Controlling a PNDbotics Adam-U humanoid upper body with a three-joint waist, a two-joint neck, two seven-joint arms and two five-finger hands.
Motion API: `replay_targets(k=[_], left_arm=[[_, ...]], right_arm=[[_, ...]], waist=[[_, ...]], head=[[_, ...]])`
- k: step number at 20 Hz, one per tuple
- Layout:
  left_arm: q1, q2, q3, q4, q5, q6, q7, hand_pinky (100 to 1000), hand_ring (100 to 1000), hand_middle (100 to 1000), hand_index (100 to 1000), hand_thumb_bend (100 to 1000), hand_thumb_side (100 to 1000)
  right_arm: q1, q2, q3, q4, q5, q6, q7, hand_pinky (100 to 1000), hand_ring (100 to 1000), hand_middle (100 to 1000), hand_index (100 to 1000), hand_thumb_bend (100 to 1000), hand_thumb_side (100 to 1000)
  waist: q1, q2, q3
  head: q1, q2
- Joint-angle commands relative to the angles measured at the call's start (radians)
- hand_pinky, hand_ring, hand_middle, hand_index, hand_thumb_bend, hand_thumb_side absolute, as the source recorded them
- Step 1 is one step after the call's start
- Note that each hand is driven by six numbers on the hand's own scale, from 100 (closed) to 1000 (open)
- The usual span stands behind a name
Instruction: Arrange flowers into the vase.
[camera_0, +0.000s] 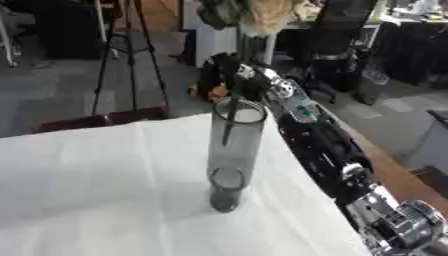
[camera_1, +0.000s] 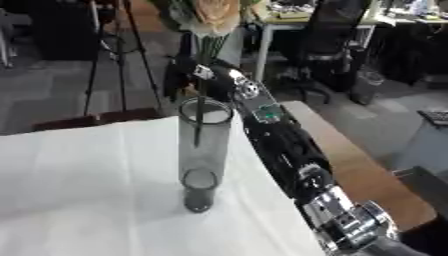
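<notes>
Holding one bunch of flowers in one vase (camera_1: 203, 150), right hand (camera_1: 203, 75)

no readable text, no labels, no brands, no numbers, no signs

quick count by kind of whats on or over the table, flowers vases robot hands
flowers: 1 bunch, stems partly lowered into the vase mouth
vases: 1, tall clear cylinder standing upright on the white table
robot hands: 1, the right hand, curled round the flowers' stems just above the vase rim
total: 3
</notes>
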Motion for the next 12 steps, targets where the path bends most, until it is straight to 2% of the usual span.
replay_targets(k=[1, 12], left_arm=[[-0.009, 0.008, -0.001, -0.011, -0.002, -0.002, -0.002, 569, 506, 560, 944, 668, 845], [-0.008, 0.008, -0.002, -0.01, -0.001, -0.003, -0.002, 570, 507, 560, 944, 668, 844]], right_arm=[[-0.018, -0.03, 0.005, 0.002, 0.009, -0.106, 0.09, 487, 562, 386, 570, 669, 787], [-0.026, -0.032, 0.016, -0.015, -0.01, -0.118, 0.09, 505, 580, 407, 592, 684, 788]], waist=[[-0.011, 0.001, 0.0], [-0.013, -0.001, -0.001]], head=[[-0.005, 0.005], [-0.007, 0.006]])
